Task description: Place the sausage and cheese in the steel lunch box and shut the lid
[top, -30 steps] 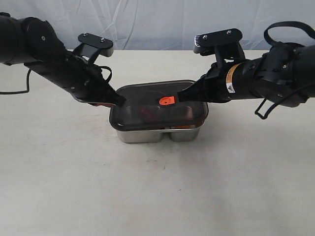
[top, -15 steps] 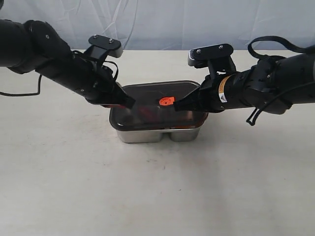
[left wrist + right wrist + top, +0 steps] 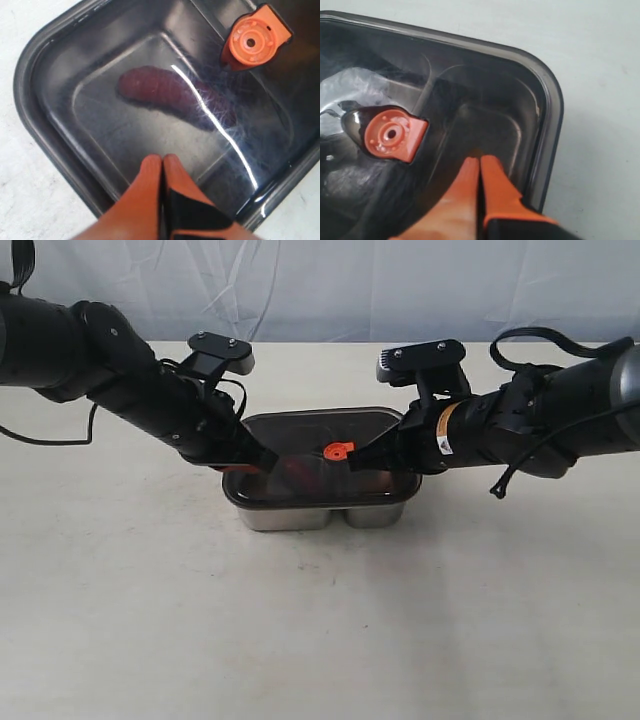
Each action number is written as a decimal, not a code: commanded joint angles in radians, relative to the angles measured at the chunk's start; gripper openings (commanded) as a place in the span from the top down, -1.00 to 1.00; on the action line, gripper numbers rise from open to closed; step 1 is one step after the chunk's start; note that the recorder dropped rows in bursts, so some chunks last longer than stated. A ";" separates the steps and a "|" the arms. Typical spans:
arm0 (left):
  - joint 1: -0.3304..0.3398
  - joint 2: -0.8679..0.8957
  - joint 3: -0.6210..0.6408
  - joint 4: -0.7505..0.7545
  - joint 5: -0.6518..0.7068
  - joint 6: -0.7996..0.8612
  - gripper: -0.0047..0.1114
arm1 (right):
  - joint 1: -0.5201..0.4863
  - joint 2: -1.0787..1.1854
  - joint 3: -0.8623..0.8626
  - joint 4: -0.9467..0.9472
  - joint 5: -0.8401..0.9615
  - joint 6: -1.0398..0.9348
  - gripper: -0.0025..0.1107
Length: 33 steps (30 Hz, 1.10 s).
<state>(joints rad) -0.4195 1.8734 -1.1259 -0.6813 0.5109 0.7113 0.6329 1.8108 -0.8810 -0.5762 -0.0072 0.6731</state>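
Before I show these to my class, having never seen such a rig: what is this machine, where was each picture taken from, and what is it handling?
This is a two-armed robot. The wide picture comes from a camera off the arms; each close-up comes from a camera on one wrist. On the pale table stands a steel lunch box with its dark see-through lid on, an orange valve at the centre. Through the lid a red sausage shows; I cannot make out any cheese. The left end effector and right end effector are shut, orange tips down at the lid, one each side of the valve. Neither holds anything.
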 commanded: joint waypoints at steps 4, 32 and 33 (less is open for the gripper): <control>-0.003 0.042 0.004 0.005 0.013 0.005 0.92 | -0.005 0.031 0.009 0.011 0.044 0.000 0.97; -0.003 0.042 0.004 0.010 0.027 0.007 0.92 | -0.005 0.178 -0.122 0.055 0.143 0.000 0.97; -0.003 0.042 0.004 0.010 0.027 0.007 0.92 | -0.005 0.178 -0.122 0.055 0.148 0.000 0.97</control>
<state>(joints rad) -0.4195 1.8874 -1.1322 -0.7013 0.5156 0.7149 0.6316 1.9381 -1.0249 -0.5350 0.0376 0.6731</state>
